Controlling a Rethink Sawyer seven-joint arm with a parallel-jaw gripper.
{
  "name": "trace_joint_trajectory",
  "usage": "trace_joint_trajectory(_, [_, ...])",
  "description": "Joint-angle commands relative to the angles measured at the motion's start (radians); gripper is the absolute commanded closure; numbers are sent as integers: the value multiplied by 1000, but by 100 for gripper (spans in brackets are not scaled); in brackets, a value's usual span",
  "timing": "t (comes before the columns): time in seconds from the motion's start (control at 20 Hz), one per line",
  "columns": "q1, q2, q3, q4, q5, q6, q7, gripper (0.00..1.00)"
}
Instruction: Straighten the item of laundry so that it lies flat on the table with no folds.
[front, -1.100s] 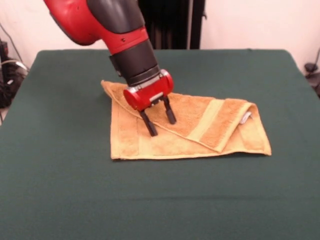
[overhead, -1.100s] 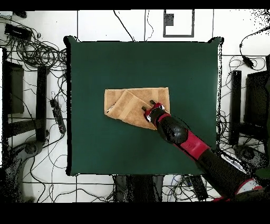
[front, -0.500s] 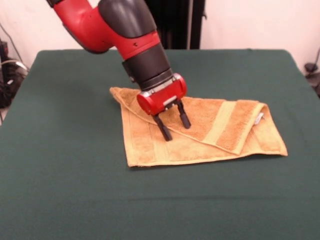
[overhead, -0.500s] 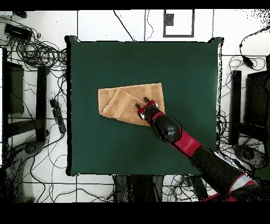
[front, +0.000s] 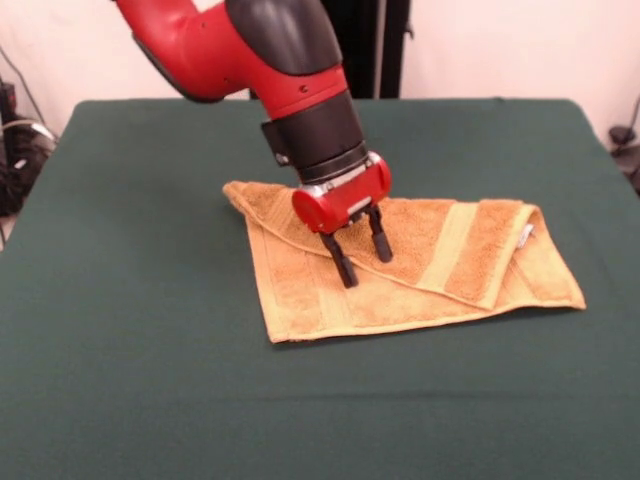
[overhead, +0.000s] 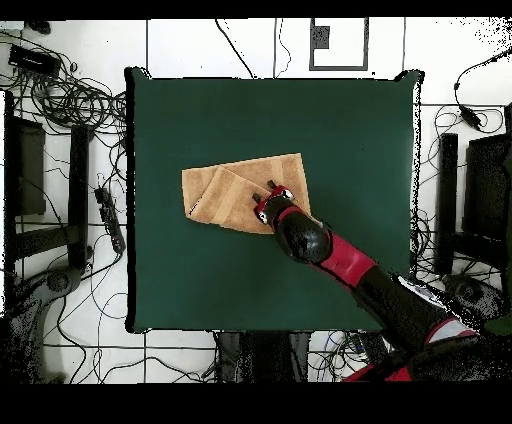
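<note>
here, a red and black robot arm is reaching down over a large bench covered in plain dark green cloth (front: 120, 380), its two-fingered black tool (front: 360, 263) angled into a small orange-tan terry towel (front: 300, 290). the tool's fingers are standing apart, open, with their tips pressing on the cloth and nothing pinched between them. the towel is lying near the middle of the bench, not flat: one corner is doubled over the rest as a triangular flap (front: 440, 245), its woven border band running slantwise, and a small white care tag (front: 526, 234) is showing at the folded edge. the tips are resting just beside the flap's long edge, probably so the arm can drag the cloth by friction or get under the fold. compared with a second ago, the towel is sitting further along the bench and slightly turned, and the arm has travelled with it; the fold itself is looking unchanged.
</note>
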Motion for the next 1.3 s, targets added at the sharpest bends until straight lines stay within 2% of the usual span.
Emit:
trace_joint_trajectory(0.05, [135,42,-79,-84,79,178,248,0])
trace_joint_trajectory(0.5, [126,37,-69,-80,89,218,238,0])
trace_joint_trajectory(0.8, [142,51,-102,-102,87,329,202,0])
trace_joint_trajectory(1.05, [213,33,-192,-151,91,515,183,0])
trace_joint_trajectory(1.3, [231,19,-217,-155,71,537,203,0])
